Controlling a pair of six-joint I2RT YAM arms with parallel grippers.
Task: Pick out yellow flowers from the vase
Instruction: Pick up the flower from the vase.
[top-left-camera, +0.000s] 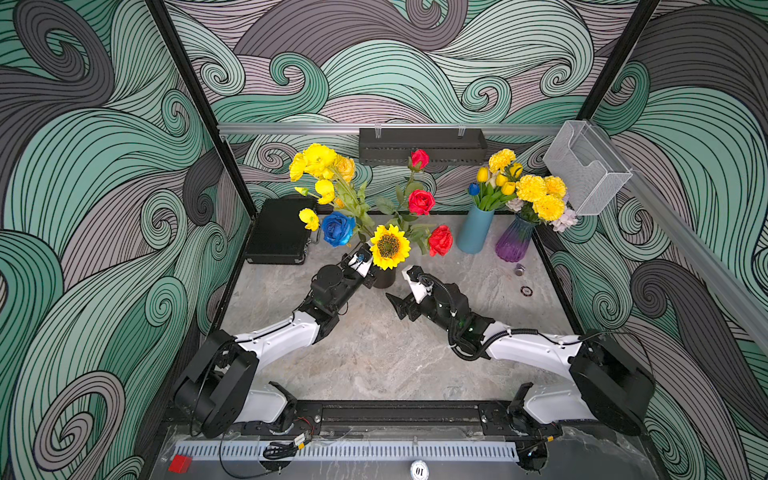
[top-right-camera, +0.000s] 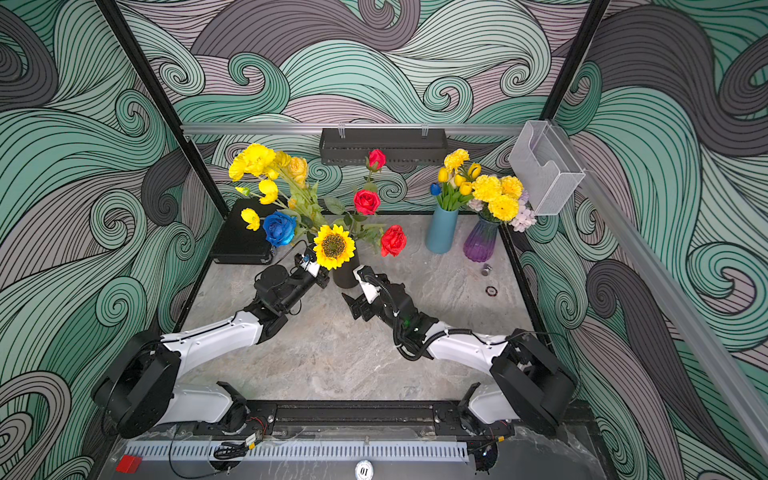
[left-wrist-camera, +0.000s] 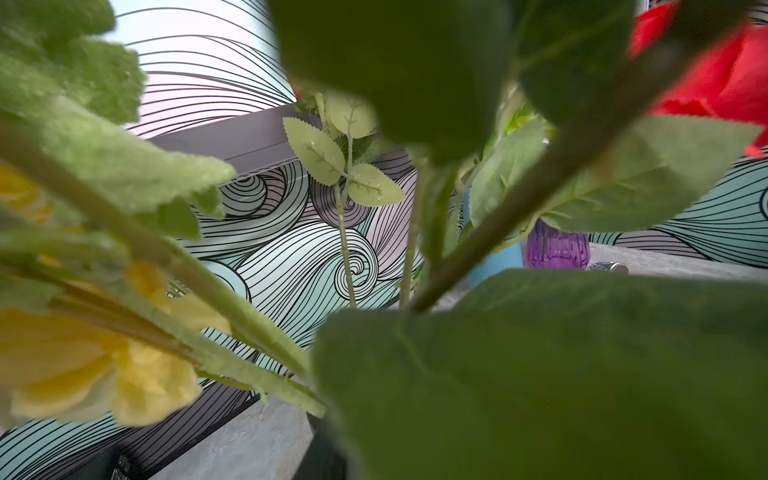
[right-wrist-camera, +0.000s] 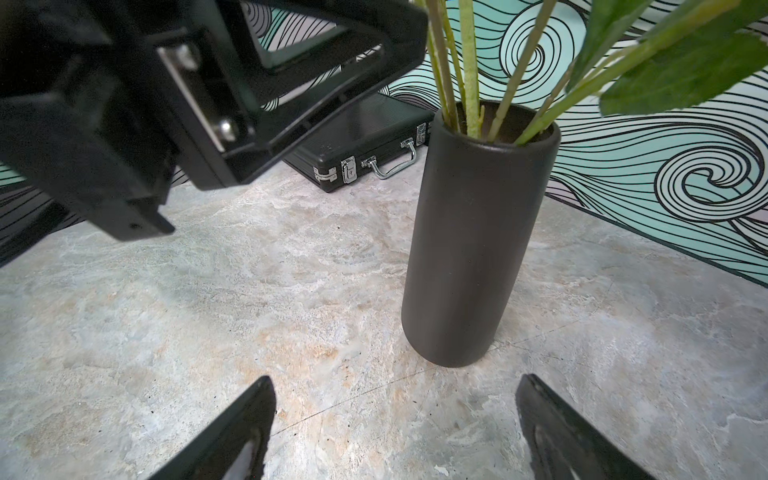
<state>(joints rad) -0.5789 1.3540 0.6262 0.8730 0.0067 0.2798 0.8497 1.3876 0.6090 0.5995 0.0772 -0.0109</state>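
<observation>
Dark leaf (left-wrist-camera: 540, 374) fills lens; yellow flowers (top-left-camera: 318, 160) ruffled, long green stems.

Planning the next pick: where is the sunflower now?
The sunflower sits centrally over the dark vase, between the blue rose and a red rose, in both top views.

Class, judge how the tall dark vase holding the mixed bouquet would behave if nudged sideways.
The dark vase is tall, narrow and top-loaded with long stems, so it probably tips easily. Its smooth wall and the polished-looking table suggest it might slide first.
</observation>
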